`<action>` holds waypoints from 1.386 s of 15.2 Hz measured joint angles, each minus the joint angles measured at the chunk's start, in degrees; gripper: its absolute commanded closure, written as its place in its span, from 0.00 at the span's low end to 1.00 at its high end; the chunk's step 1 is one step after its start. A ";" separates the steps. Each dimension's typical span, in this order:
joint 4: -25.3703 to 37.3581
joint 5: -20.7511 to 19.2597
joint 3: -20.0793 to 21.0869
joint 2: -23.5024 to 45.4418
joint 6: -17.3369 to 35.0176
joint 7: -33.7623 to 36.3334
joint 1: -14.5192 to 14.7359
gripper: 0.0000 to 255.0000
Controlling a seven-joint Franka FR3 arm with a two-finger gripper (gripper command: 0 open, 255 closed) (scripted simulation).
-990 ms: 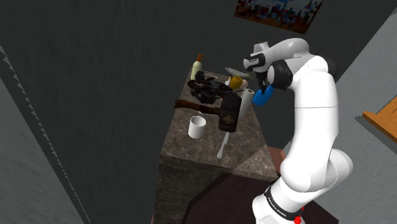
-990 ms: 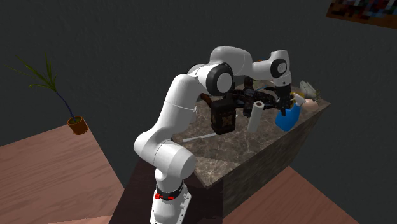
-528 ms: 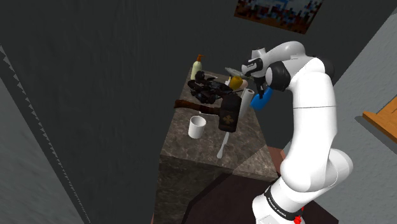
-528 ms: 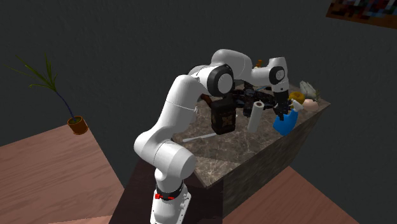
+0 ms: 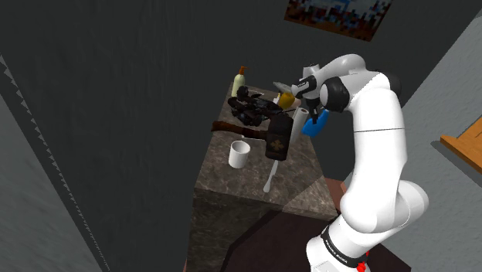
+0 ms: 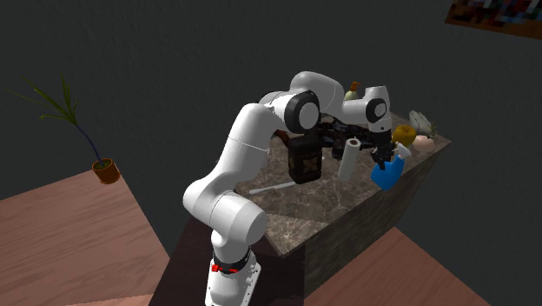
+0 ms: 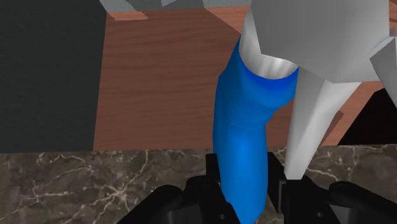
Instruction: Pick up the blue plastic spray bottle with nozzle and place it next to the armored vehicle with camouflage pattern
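One white arm takes up the right half of the shoulder view, rising from its stand at the lower right and bending over to the upper middle of the frame. Below it stands a marble-topped counter, crowded at its far end.

The gripper is clenched on the blue spray bottle. In the wrist view both black fingers press against the bottle's blue body, and its pale nozzle head sits at the end farther from the gripper. In the second exterior view the bottle hangs under the gripper at the right of centre, over the counter's near edge. I cannot tell whether it touches the marble.

Just left of it there stands a white roll, then the dark head of a large hammer. The dark armoured vehicle lies behind them, near the bottle but apart from it. A small white cup stands at the counter's left edge in the shoulder view.
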 measured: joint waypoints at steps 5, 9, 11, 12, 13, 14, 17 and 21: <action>-0.11 -0.01 -0.01 -0.01 0.11 0.03 0.01 0.00; -0.10 -0.01 -0.01 -0.02 0.12 0.03 0.01 0.00; -0.10 -0.01 -0.01 -0.02 0.12 0.03 0.01 0.00; 0.09 -0.09 -0.05 -0.36 -0.48 0.10 0.27 0.00; 1.08 -0.04 -0.01 -0.44 -1.56 0.04 0.41 0.00; 1.50 -0.18 -0.10 -1.17 -2.80 0.10 0.90 0.00; 3.08 -0.30 -0.14 -1.99 -5.34 0.15 1.60 0.00; 3.22 -0.35 -0.20 -2.23 -5.76 0.10 1.68 0.00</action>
